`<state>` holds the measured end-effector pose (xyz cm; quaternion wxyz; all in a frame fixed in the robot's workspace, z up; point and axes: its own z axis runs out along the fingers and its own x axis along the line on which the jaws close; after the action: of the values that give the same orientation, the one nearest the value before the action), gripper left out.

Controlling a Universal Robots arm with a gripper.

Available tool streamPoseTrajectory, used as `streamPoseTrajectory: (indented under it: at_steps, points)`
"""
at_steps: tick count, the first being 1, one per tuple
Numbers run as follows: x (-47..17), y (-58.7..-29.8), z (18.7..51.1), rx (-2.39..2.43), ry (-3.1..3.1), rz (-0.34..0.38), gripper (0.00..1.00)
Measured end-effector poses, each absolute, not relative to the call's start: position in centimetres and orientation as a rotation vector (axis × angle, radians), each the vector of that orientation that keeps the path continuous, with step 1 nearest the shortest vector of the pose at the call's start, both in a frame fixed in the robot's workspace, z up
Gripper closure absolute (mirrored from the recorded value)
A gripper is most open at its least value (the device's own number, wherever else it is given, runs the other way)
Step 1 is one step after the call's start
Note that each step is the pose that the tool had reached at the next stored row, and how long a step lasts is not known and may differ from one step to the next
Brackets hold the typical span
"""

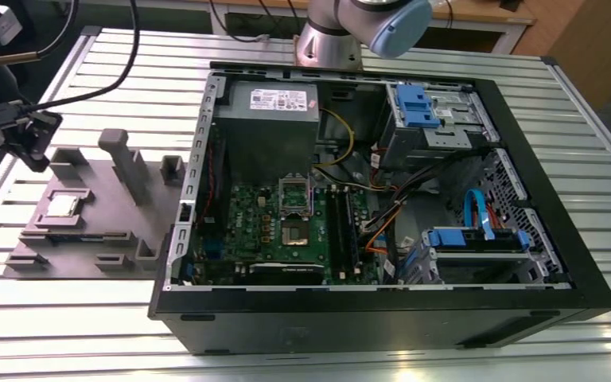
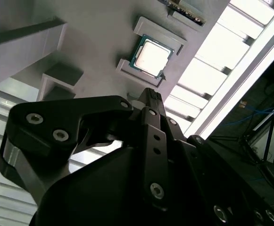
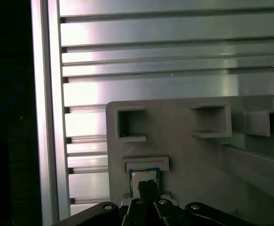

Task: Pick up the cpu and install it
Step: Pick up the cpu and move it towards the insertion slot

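Observation:
The cpu (image 1: 61,205) is a small square chip with a silvery top. It lies flat in a shallow pocket of the grey fixture (image 1: 93,239), at the exterior view's left. Both wrist views show the cpu (image 2: 153,55) (image 3: 144,178) just beyond my fingertips. My black gripper (image 1: 36,157) hovers a little above the fixture's far left corner, clear of the chip. Its fingers (image 2: 151,101) are pressed together with nothing held, so the gripper (image 3: 148,186) is shut. The dark cpu socket (image 1: 296,231) sits on the green motherboard inside the open case, its metal frame raised.
The open black computer case (image 1: 391,318) fills the middle of the slatted metal table (image 1: 305,362), with a grey power supply (image 1: 274,103), blue drive brackets (image 1: 417,107) and loose cables inside. Upright grey blocks (image 1: 125,163) rise from the fixture near the cpu.

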<state>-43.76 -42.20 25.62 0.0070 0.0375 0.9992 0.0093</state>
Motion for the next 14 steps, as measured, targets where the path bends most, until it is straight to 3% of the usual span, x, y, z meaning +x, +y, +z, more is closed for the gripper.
streamPoseTrajectory:
  at_steps: [14]
  points:
    - [-43.7,-43.2,24.2,0.067,3.127,0.03,0.9]
